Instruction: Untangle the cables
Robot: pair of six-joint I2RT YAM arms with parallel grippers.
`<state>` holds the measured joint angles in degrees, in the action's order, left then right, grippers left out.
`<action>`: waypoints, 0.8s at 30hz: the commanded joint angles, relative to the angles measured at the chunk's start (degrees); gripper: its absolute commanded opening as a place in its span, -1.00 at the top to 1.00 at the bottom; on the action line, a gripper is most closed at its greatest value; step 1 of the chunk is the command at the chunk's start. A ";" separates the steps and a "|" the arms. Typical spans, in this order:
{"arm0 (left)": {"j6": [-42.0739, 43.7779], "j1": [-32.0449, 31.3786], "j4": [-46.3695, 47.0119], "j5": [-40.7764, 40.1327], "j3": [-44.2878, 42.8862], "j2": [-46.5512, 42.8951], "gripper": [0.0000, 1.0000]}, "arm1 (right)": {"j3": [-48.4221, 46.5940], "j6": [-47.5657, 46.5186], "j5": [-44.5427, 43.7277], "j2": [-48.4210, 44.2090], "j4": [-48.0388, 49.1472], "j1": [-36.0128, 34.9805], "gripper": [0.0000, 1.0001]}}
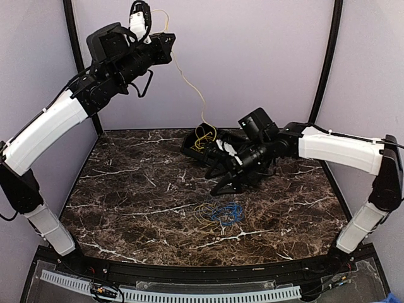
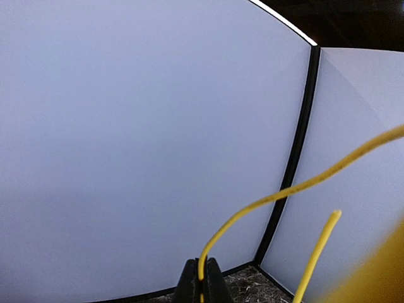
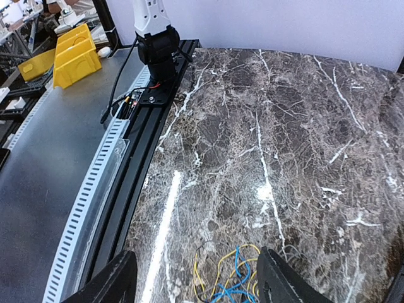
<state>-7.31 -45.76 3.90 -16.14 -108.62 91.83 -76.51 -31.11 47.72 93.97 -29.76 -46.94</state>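
My left gripper (image 1: 169, 45) is raised high at the back left, shut on a yellow cable (image 1: 189, 85). In the left wrist view the jaws (image 2: 202, 270) pinch that yellow cable (image 2: 252, 205), and a free yellow end (image 2: 319, 249) hangs beside it. The cable runs down into a yellow coil (image 1: 203, 136) in a black bin (image 1: 189, 148). A blue cable (image 1: 228, 213) lies on the table, looped together with yellow strands (image 1: 203, 211). My right gripper (image 1: 216, 178) hovers open above and behind this tangle. In the right wrist view its fingers straddle the blue cable (image 3: 238, 268) and the yellow strands (image 3: 218, 271).
The table is dark marble (image 1: 126, 189) with purple walls behind it. The black bin sits at the back centre, under the right arm's wrist. A slotted cable duct (image 3: 95, 183) and the left arm's base (image 3: 154, 38) line the near edge. Yellow bins (image 3: 72, 53) stand off the table.
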 commanded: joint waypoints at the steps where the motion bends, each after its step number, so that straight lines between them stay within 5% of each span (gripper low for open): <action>1: -7.08 4.33 -3.44 5.58 -1.79 2.51 1.00 | 4.20 -4.66 -2.60 -6.92 -7.46 1.94 -0.35; 10: -6.46 8.56 -3.48 15.44 -7.47 13.53 1.00 | 19.15 -1.26 -15.35 -23.35 0.61 8.53 -0.42; 16: -2.82 9.08 -0.77 15.68 -10.89 18.36 1.00 | 31.65 1.54 -15.76 -31.73 11.45 17.37 -0.56; 24: -2.56 11.51 3.70 19.94 -20.65 29.55 1.00 | 32.95 2.04 -12.98 -32.92 11.77 24.81 -0.57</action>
<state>-10.26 -36.01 2.81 -0.25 -124.14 117.32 -44.18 -29.80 33.19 62.33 -21.85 -23.05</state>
